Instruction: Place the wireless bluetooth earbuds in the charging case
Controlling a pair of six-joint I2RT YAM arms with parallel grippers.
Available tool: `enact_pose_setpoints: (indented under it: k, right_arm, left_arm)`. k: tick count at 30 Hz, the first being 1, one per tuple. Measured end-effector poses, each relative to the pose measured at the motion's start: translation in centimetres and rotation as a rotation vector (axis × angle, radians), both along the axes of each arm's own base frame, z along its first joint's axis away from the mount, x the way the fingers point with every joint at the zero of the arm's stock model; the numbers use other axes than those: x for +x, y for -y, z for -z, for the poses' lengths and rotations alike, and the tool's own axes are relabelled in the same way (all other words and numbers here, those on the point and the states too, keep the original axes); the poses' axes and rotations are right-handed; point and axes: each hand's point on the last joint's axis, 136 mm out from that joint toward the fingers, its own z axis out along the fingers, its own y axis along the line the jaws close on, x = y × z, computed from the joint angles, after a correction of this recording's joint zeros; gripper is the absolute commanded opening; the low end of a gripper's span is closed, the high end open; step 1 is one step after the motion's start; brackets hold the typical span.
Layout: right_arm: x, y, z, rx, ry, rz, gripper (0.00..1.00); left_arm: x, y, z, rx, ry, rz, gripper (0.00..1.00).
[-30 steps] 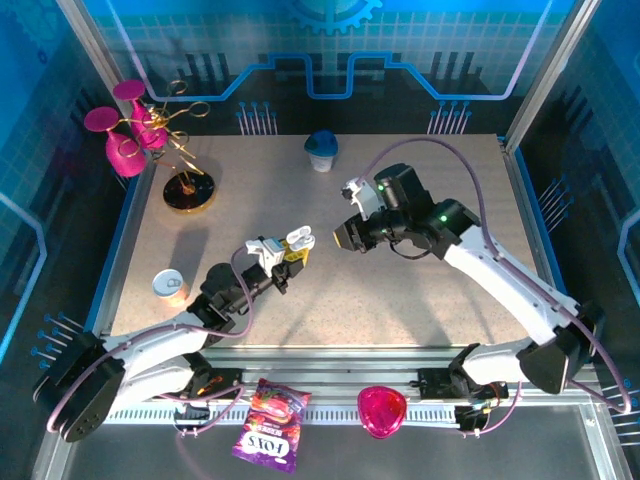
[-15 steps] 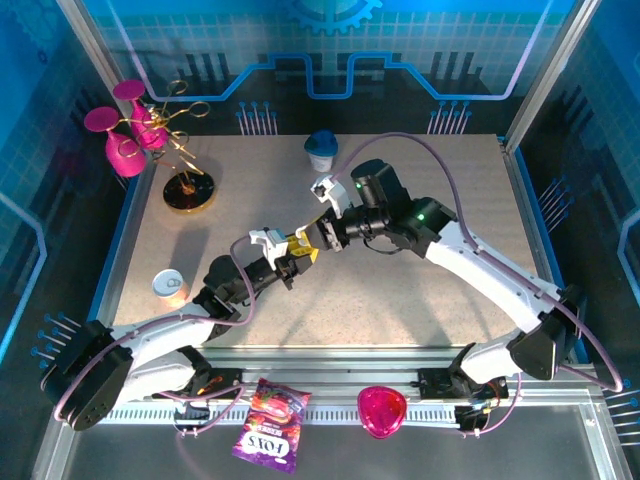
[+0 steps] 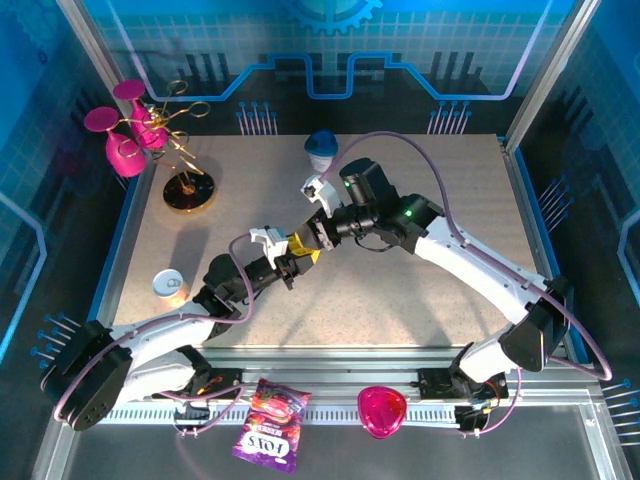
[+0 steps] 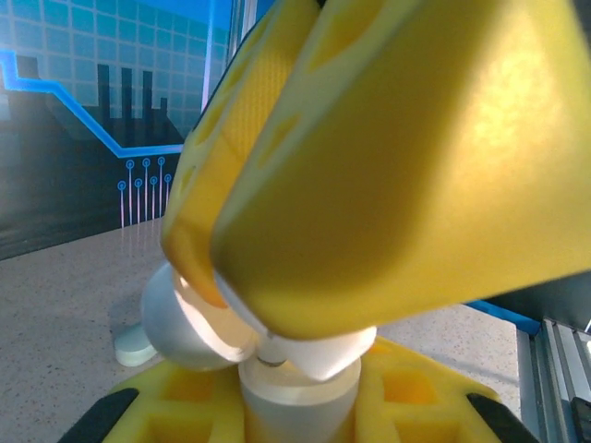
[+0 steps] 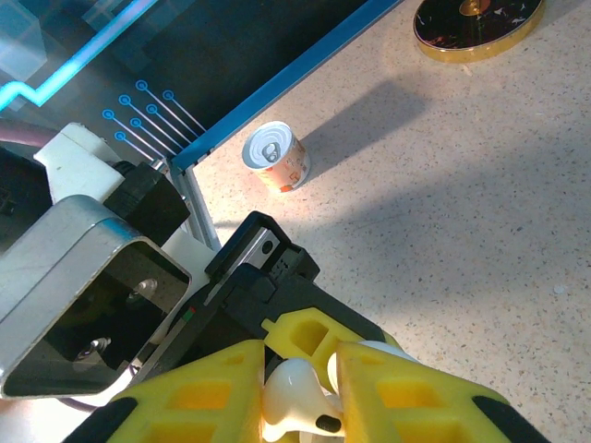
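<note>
The earbud is a small, glossy white piece with a rounded body and a short stem ending in a dark tip. It sits pinched between the two yellow fingers of the right pincer, which is narrowed around it. It is held above the middle of the desk, a little left of centre.

Right against it is the charging case, smooth, white and rounded. The left pincer is closed tight on the case and holds it up from below. In the left wrist view the right pincer's yellow fingers come down on the case from above, and the earbud touches or nearly touches its top. Whether the earbud is seated cannot be told, as the fingers hide the join.

The two pincers meet tip to tip and only the earbud and the case are between them.

- One earbud and one case can be seen.
- One small can, pull-tab up, stands near the left edge.
- One blue and white cup stands at the far side.
- One gold stand at far left carries pink glasses, whose number is hard to tell.
- One purple sweet packet and one pink heart-shaped thing lie off the near edge.
</note>
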Motion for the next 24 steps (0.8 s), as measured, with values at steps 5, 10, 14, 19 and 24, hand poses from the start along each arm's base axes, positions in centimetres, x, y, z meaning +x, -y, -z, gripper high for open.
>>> enact_pose_setpoints:
  k: [5, 10, 14, 19, 24]
  right_arm:
    - [-0.01, -0.10, 0.11, 0.000, -0.005, -0.004, 0.25]
    - [-0.12, -0.17, 0.10, 0.001, -0.006, -0.008, 0.25]
    - [-0.22, -0.23, 0.07, 0.003, -0.008, -0.012, 0.25]
    - [-0.49, -0.37, 0.26, 0.000, -0.010, -0.019, 0.25]
    - [-0.60, -0.34, 0.65, -0.012, -0.007, -0.024, 0.25]
  left_arm:
    - [-0.03, -0.04, 0.00, -0.002, -0.007, 0.000, 0.16]
    - [-0.03, -0.04, 0.05, 0.000, -0.008, 0.000, 0.16]
    - [-0.03, -0.04, 0.03, -0.001, -0.008, 0.000, 0.16]
    - [0.13, -0.11, 0.15, 0.003, -0.016, -0.009, 0.16]
    - [0.36, -0.37, 0.32, 0.008, -0.029, -0.030, 0.16]
